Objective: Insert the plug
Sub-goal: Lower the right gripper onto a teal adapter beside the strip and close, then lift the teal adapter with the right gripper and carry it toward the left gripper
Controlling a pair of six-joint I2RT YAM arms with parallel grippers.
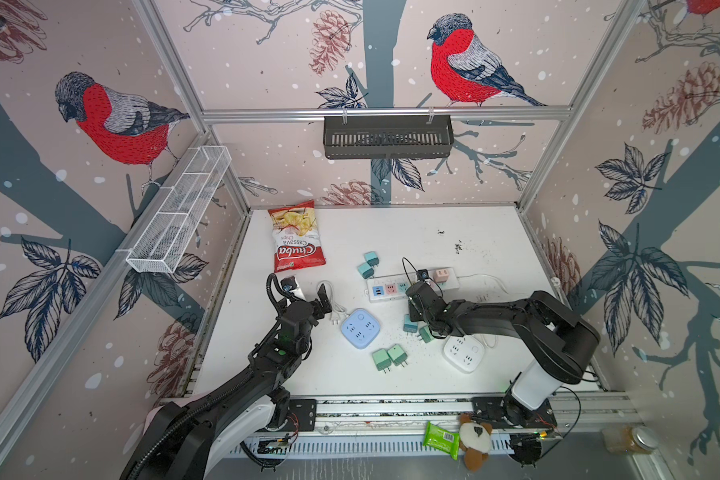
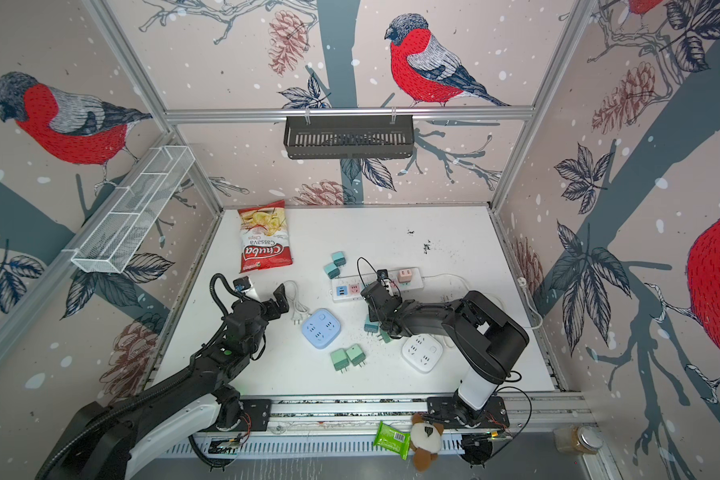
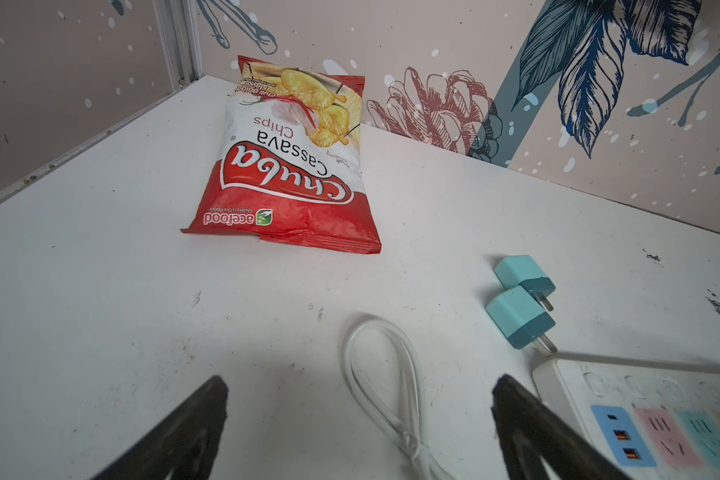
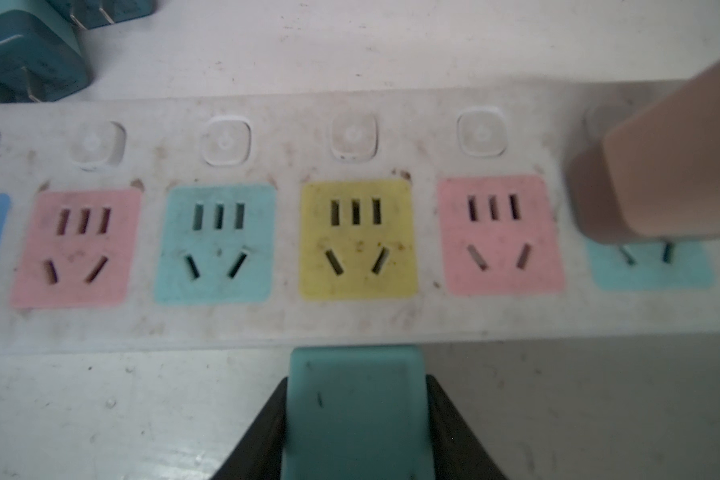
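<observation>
While the left claw (image 3: 360, 386) gapes wide and empty above the white cable (image 3: 408, 436) on the counter (image 3: 100, 291), we see the right claw (image 4: 357, 381) clamped on 1 teal plug (image 4: 356, 415) from both sides. That plug sits at the near edge of the power strip (image 4: 267, 324), in line with its yellow socket (image 4: 357, 239); prongs hidden. 1 pink plug (image 4: 661, 174) stands in the teal socket (image 4: 682, 272) at the strip's right end.

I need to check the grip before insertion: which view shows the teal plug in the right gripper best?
The right wrist view: the teal plug sits clamped in the right gripper, facing the yellow socket on the power strip. In both top views the gripper's body hides it; the left wrist view does not show it.
</observation>
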